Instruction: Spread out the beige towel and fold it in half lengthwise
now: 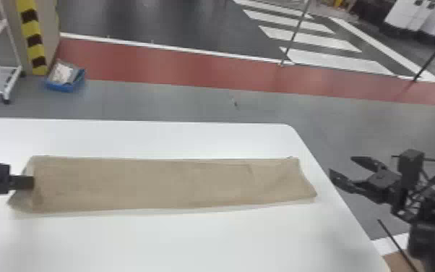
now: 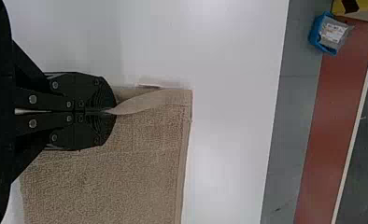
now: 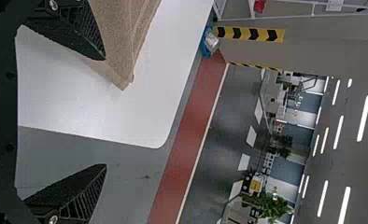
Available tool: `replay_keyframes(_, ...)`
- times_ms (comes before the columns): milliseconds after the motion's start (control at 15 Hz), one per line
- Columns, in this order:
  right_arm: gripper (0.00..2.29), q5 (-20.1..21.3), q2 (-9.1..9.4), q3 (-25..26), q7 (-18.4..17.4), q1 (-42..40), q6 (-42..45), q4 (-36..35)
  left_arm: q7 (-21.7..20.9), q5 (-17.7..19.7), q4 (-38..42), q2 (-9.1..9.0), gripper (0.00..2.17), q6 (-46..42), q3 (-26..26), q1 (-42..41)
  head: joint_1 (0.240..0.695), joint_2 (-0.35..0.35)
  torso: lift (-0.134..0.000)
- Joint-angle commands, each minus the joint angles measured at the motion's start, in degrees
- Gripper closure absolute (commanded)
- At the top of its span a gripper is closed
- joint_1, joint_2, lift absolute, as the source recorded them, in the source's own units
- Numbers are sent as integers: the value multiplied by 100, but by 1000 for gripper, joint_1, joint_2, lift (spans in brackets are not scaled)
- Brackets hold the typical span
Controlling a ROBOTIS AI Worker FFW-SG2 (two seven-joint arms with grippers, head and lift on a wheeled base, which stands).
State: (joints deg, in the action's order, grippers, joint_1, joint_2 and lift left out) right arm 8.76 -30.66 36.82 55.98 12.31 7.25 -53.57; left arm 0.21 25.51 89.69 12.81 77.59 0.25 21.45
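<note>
Two layers seem to make up the beige towel (image 1: 162,184), which lies as a long, low strip across the worktop (image 1: 191,242), so the lengthwise fold looks largely made and the step in hand is probably truing up its left end. The left tool (image 2: 113,112) is clamped on the towel there, its fingers together with a small twist of cloth running out from the tips. The right tool (image 1: 341,165) hangs beyond the worktop's right edge, fingers apart and holding nothing.

Done well, this wants a low, flat draw outward along the strip, just enough to take out the slack. Lifting would likely raise a tent in the cloth; tugging too hard could drag the whole towel, since nothing pins the other end. The near left corner (image 1: 16,204) pokes out past the upper layer, so the pull should bring the top over it rather than shift both together. That pinched twist ought to be laid flat before release (cloth like this may well cling to the pads), and the fingers should part gently, then back straight off. The near right corner (image 1: 311,196) juts out too, and may need a light squaring by the right tool afterwards.
</note>
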Motion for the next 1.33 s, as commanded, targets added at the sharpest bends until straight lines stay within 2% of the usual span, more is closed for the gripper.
replay_keyframes(0, 66, -6, 51, 0, 0, -1, 0, 14, -4, 7, 75, 99, 1379, 24, 248, -27, 695, -350, -124)
replay_keyframes(200, 66, -6, 60, -35, 9, -1, -18, 5, -47, 16, 154, 257, 1379, 112, 643, -106, 695, -340, -124)
replay_keyframes(333, 171, -164, 60, -53, 114, 17, -246, -22, -47, 60, 224, 345, 1379, 130, 757, -203, 695, -318, -124)
replay_keyframes(400, 218, -279, 78, -88, 281, 17, -527, -30, -56, 60, 277, 354, 1379, 130, 801, -256, 695, -301, -124)
replay_keyframes(667, 221, -463, 262, -299, 484, 245, -1371, -232, -65, 77, 628, 345, 1369, 182, 1003, -607, 695, -260, -124)
replay_keyframes(733, 252, -454, 333, -316, 484, 307, -1512, -232, -56, 68, 769, 345, 950, 77, 1021, -660, 695, -250, -124)
replay_keyframes(800, 326, -454, 403, -448, 466, 377, -1705, -232, -56, 68, 918, 345, 188, -99, 1030, -730, 695, -244, -124)
replay_keyframes(867, 326, -437, 491, -448, 457, 430, -1828, -241, -74, 77, 1103, 345, -2, -240, 1118, -844, 695, -236, -124)
replay_keyframes(1067, 323, -472, 632, -448, 448, 500, -2074, -338, -91, 139, 1859, 345, 19, -574, 1188, -1205, 695, -195, -124)
replay_keyframes(1200, 326, -481, 658, -457, 448, 614, -2232, -338, -153, 288, 2078, 337, 26, -802, 1091, -1284, 695, -187, -124)
replay_keyframes(1267, 326, -481, 719, -510, 440, 641, -2285, -338, -320, 314, 2061, 301, 39, -1031, 977, -1310, 695, -188, -124)
